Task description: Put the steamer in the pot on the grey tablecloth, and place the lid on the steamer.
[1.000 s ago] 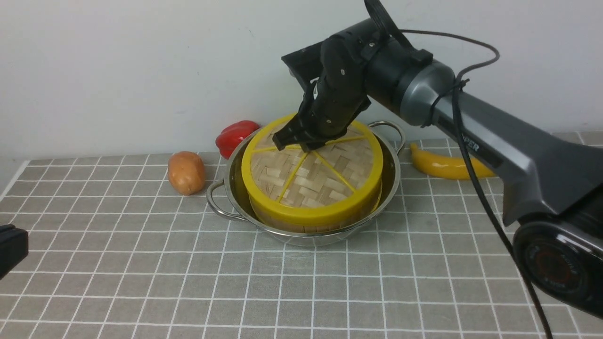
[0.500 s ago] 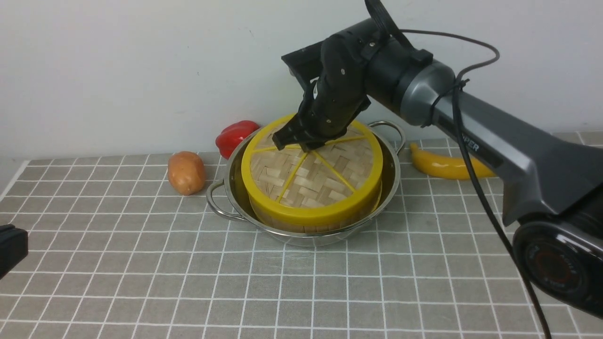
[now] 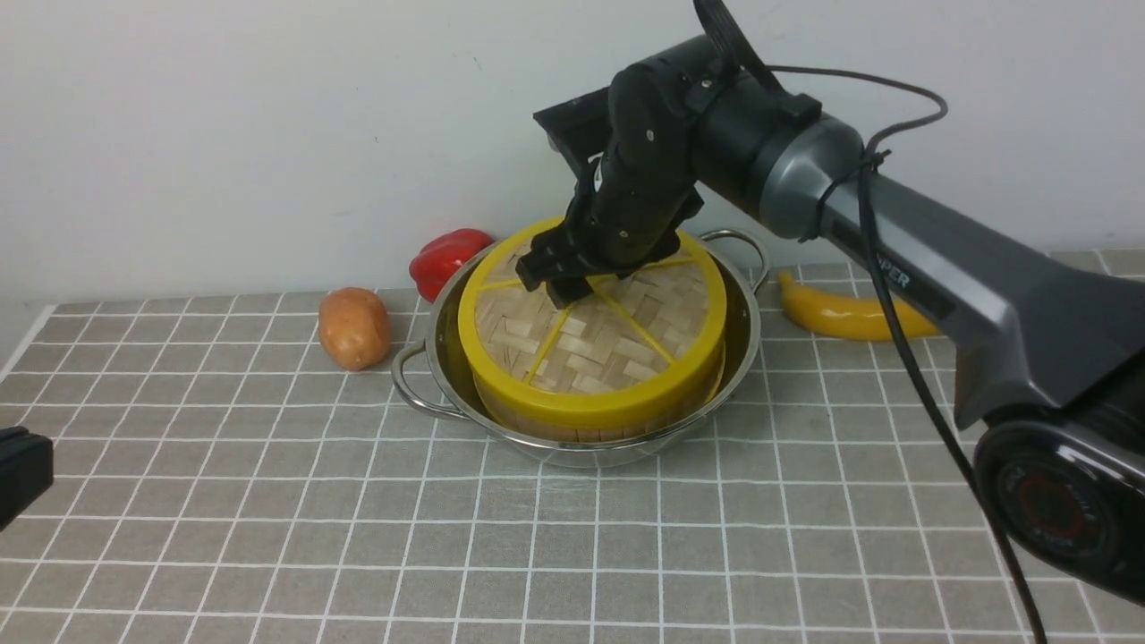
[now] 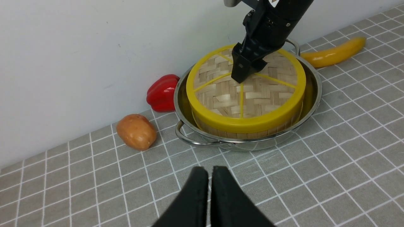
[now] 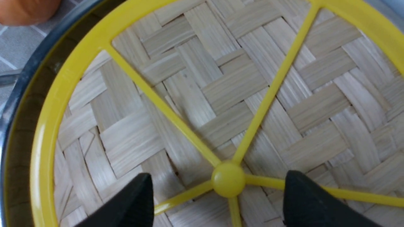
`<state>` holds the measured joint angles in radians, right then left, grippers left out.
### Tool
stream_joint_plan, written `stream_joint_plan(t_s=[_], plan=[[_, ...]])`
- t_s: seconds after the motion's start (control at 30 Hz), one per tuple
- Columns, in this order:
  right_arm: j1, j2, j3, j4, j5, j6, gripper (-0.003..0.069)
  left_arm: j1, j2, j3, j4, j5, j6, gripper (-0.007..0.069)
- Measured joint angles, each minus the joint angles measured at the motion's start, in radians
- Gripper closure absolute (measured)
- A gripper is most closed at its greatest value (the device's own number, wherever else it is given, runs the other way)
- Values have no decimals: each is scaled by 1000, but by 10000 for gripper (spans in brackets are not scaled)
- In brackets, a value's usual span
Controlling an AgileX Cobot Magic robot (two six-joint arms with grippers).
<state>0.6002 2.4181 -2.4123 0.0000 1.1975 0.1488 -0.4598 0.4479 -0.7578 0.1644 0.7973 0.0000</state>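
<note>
Left hand (image 4: 209,172) clenched, empty, by bench's near-left edge over grey tablecloth (image 3: 268,501). Toward far edge, mid-bench: pot (image 3: 744,356) w/ steamer (image 3: 572,433) inside, lid (image 3: 608,349) seated flat on it. Right hand (image 3: 556,279) released, fingers spread either side of knob (image 5: 228,179), gripping nothing. Lid prob. light, stiff, woven face a bit fragile; knob = best hold, rim 2nd.

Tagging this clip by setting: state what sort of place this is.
Likely a staged tabletop cooking set, not a real kitchen: grey tablecloth against a bare wall, pot holding the lidded steamer, pepper, potato and banana beside it.
</note>
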Motion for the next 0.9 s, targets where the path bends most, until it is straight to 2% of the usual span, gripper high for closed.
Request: stream_joint_plan(t_s=[0.23, 0.33, 0.43, 0.53, 0.67, 0.77, 0.83, 0.9], plan=[[0, -114, -94, 0, 31, 0, 102, 0, 0, 0, 0, 0, 0, 613], [0, -230, -114, 14, 31, 0, 143, 0, 0, 0, 11, -1, 0, 613], [0, -317, -120, 33, 30, -7, 205, 0, 0, 0, 28, -8, 0, 613], [0, -482, -112, 28, 27, -47, 411, 0, 0, 0, 104, -36, -6, 613], [0, -617, -18, 27, 22, -83, 599, 0, 0, 0, 185, -65, -7, 613], [0, -751, 163, 27, 22, -102, 671, 0, 0, 0, 222, -70, -10, 613], [0, -807, 278, 27, 22, -108, 672, 0, 0, 0, 222, -75, -17, 613], [0, -944, 514, 27, 11, -111, 672, 0, 0, 4, 222, -89, -36, 613]])
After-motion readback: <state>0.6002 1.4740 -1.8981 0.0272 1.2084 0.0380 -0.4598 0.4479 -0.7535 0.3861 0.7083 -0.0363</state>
